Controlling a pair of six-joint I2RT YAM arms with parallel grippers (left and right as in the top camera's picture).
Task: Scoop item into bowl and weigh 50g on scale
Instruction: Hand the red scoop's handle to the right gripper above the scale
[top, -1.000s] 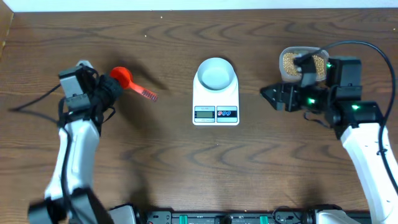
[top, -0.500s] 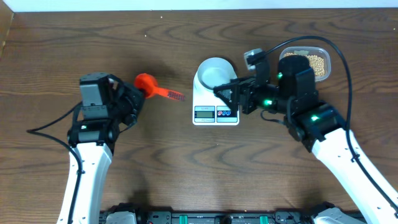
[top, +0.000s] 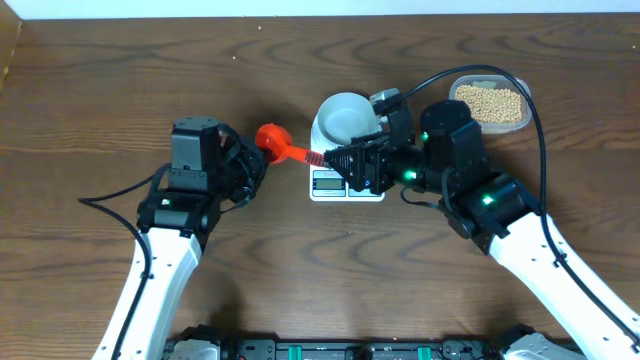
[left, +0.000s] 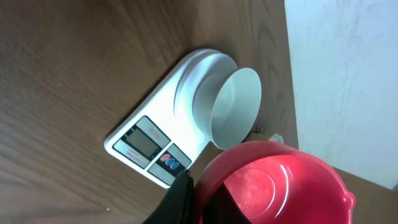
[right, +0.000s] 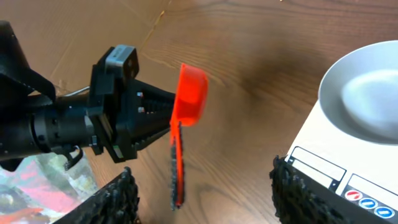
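My left gripper (top: 252, 160) is shut on the cup end of a red scoop (top: 272, 137), held in the air just left of the scale (top: 347, 184). The scoop's handle points right toward my right gripper (top: 338, 162), which is open. In the right wrist view the handle's end (right: 177, 180) hangs between the spread fingers (right: 202, 190), untouched. The empty pale bowl (top: 347, 116) sits on the scale. The beans (top: 489, 101) lie in a clear tub at the back right. The left wrist view shows the scoop's empty cup (left: 273, 183), the scale (left: 146, 143) and the bowl (left: 235, 106).
The clear tub (top: 462, 84) stands behind my right arm. My right arm reaches across the scale's front, covering part of its buttons. Cables trail from both arms. Some crumpled plastic (right: 37, 186) shows at the lower left of the right wrist view.
My left arm has carried the scoop rightward toward the scale. My right arm has swung left from the tub to the scale, and its open fingers now flank the scoop's handle.
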